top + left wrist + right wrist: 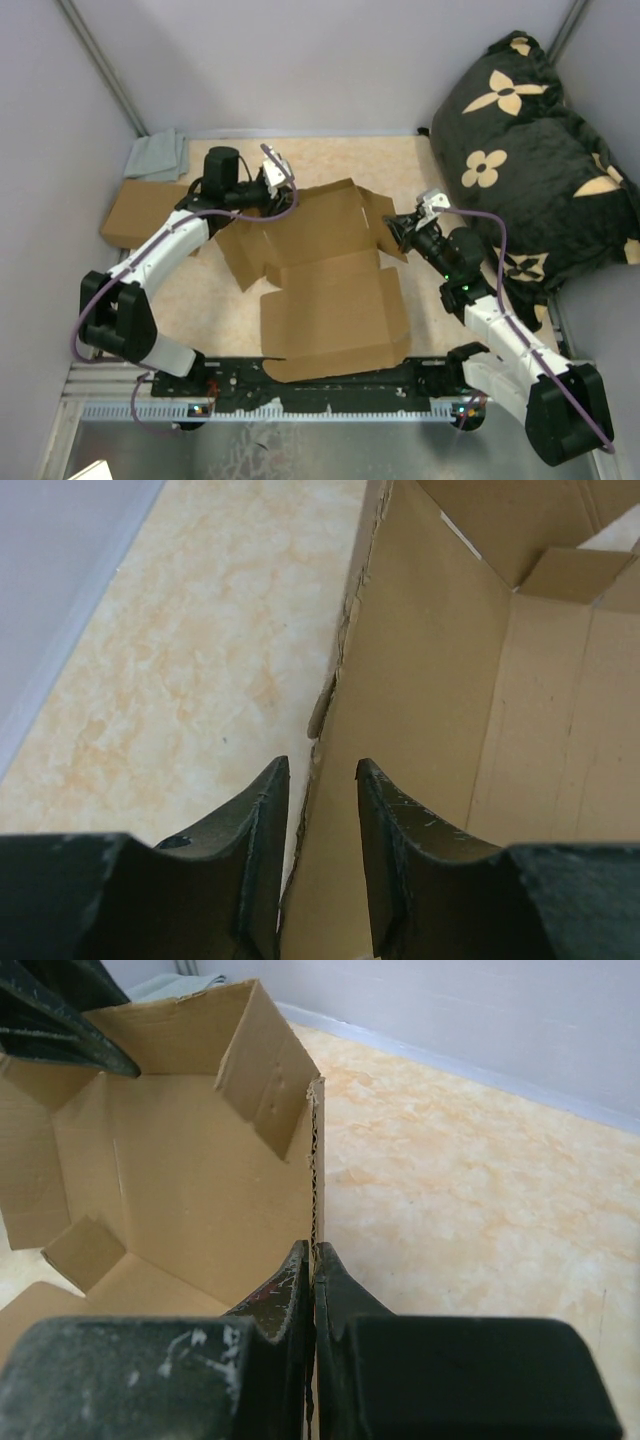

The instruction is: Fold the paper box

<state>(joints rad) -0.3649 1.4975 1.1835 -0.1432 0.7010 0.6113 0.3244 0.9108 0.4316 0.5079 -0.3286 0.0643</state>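
Paper box (pixel 335 300) sits mid-table, half formed: its wide base panel lies flat towards the near edge, with the side walls raised at the far end. The left gripper (pixel 320 770) straddles the far-left upright wall, its fingers (pixel 265 810) spread part-way with a sliver of gap on each side of the cardboard. The right gripper (pixel 313 1255) is pressed together on the top edge of the right-hand wall, pinching the corrugated sheet. A second flat cardboard box (pixel 135 215) lies at the far left of the table (pixel 330 160) beside a grey cloth (pixel 158 155). A black flowered cushion (pixel 540 150) fills the far right corner.
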